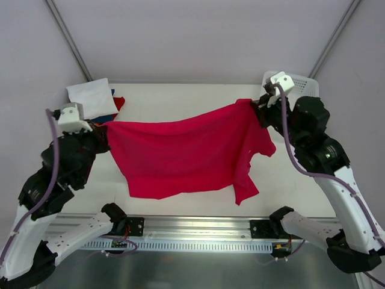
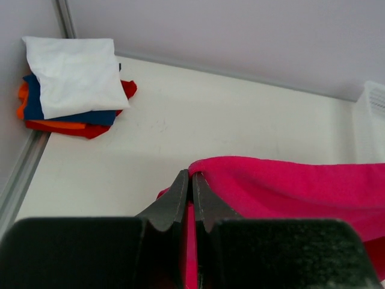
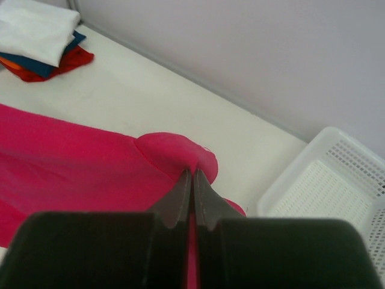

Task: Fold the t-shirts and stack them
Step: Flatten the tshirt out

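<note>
Left gripper (image 2: 191, 176) clenching left corner of crimson shirt (image 1: 180, 156); right gripper (image 3: 192, 173) clenching opposite corner. Both arms reaching forward, elbows bowing outward. Shirt hanging stretched between them over table (image 1: 180, 99). Folded stack (image 1: 95, 100) sitting far-left.

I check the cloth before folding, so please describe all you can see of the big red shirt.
The red shirt is a large plain crimson tee of soft cloth, unfolded. It is stretched sideways, sagging in the middle, and one part hangs lower on the right. The left hand is shut on its left end, the right hand on its right end. Whether its lower edge rests on the table, I cannot tell.
</note>
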Robot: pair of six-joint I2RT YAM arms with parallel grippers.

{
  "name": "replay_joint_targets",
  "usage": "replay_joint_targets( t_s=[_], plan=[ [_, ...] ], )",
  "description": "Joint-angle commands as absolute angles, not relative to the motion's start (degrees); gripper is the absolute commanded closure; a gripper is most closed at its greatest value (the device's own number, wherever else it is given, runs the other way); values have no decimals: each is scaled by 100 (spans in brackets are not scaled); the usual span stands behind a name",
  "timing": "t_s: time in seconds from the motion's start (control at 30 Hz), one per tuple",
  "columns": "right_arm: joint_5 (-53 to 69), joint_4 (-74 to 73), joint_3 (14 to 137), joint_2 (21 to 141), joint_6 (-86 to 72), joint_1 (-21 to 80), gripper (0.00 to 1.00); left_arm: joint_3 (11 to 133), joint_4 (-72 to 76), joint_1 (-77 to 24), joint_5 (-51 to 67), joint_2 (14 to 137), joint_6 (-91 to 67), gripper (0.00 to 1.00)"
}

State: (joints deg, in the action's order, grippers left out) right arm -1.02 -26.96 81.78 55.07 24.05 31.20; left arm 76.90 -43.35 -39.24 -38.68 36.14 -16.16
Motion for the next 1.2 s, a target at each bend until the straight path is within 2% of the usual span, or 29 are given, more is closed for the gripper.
replay_joint_targets(
  t_s=[0.0,0.37,0.8,1.17],
  plan=[
    [-544,-1987,8060,5800,2680,3076,100,7419,-3718,-3841,-4412,3997,-1485,100],
    [-835,-1143,7945,7206,2769,2734,100,6838,-2523,-3754,-5124,5114,-1002,100],
    [-738,-703,8911,9324,2611,1952,100,6838,-1196,-2304,-4052,6793,-607,100],
    [-528,-290,9975,11160,2584,1670,100,7268,-264,-1741,-3788,8585,-431,100]
  ],
)
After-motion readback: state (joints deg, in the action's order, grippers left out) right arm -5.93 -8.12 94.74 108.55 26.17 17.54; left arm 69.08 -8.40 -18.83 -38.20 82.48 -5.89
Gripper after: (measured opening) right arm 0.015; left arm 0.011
